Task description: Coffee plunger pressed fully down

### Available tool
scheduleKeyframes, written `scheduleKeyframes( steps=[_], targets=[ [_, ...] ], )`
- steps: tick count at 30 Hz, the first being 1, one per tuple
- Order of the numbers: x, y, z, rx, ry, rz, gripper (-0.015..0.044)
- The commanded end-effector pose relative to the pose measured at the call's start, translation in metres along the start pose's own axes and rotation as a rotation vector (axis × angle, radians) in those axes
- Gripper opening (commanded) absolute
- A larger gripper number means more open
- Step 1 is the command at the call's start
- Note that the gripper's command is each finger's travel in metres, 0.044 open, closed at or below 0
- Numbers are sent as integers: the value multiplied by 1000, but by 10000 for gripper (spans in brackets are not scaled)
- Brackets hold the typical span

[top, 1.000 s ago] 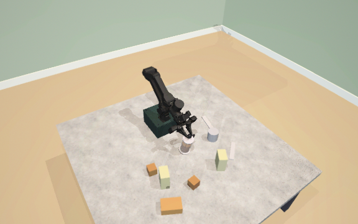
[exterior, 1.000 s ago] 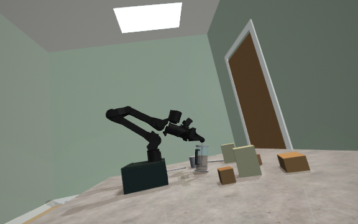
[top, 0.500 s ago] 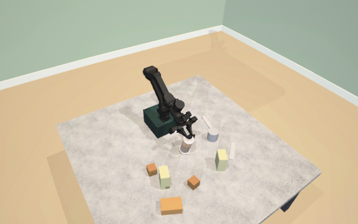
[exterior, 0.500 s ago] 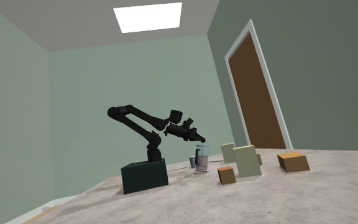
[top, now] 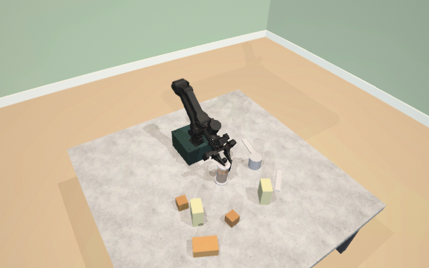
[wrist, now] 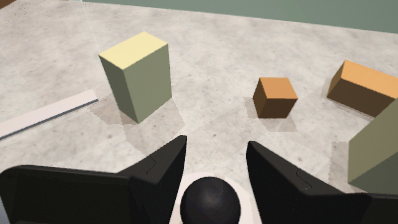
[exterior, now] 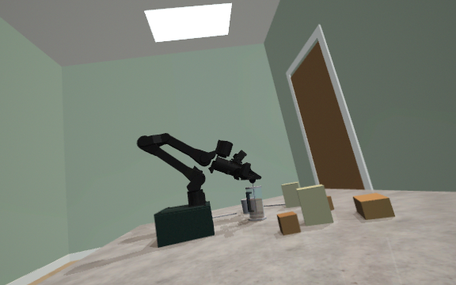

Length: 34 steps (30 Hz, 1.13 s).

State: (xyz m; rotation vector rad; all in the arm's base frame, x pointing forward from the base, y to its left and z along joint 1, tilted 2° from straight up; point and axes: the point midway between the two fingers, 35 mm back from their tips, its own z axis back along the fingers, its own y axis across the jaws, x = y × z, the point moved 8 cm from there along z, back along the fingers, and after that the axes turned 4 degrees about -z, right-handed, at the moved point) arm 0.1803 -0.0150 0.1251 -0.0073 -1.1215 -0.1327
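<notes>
Plunger knob [wrist: 210, 201] still stands raised above the press lid, between the gripper [wrist: 216, 165] fingers, which stand apart. Release step is in hand; next, lift clear without nudging the coffee press [top: 222, 175].

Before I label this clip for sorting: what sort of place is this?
Probably a bare indoor test room: green walls, a brown door, and an arm on a grey table scattered with blocks.

The wrist view's lower edge cuts off the black plunger knob [wrist: 210, 201]; the coffee press [exterior: 256, 206] below it is hidden — knob height perhaps too small to tell elsewhere.
</notes>
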Motion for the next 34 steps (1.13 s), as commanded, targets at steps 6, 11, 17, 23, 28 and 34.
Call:
scheduleKeyframes(
  steps=[6,11,17,23,28,34],
  targets=[
    [0,0,0,0,1,0,400],
    [2,-1,0,-7,-3,-3,440],
    [21,1,17,-7,5,-1,440],
    [45,5,72,-2,19,4,440],
    [45,5,82,-2,22,5,440],
    [45,5,81,-2,22,5,440]
  ],
)
